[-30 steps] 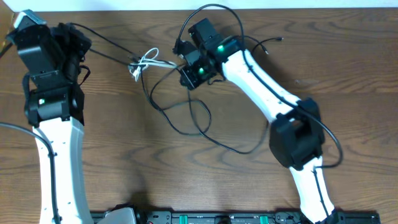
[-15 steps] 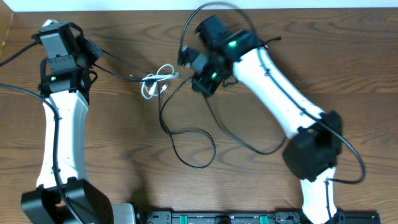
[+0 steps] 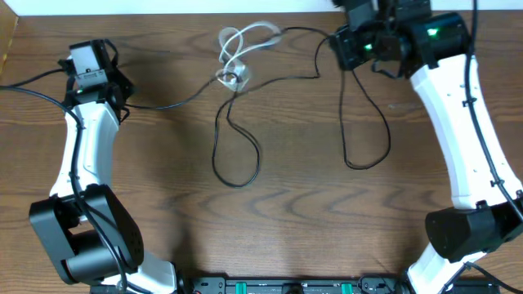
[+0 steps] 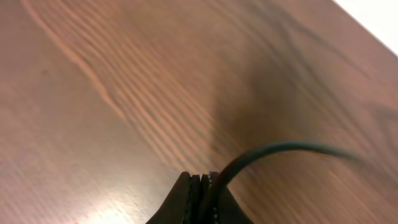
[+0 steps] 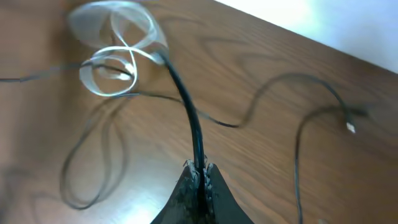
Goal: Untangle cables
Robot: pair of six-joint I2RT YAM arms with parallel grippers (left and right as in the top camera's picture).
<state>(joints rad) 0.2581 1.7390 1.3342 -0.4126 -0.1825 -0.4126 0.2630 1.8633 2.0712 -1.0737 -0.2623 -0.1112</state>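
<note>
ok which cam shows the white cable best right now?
Overhead. It shows the white cable whole and fairly sharp, a small looped bundle where the black cable meets it. Right wrist sees it closer, but blurred and near the frame's edge. Left wrist shows none of it.

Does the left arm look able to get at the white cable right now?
Probably not: the left hand is shut on the black cable, so it is occupied, and the white cable lies well off to its right.
</note>
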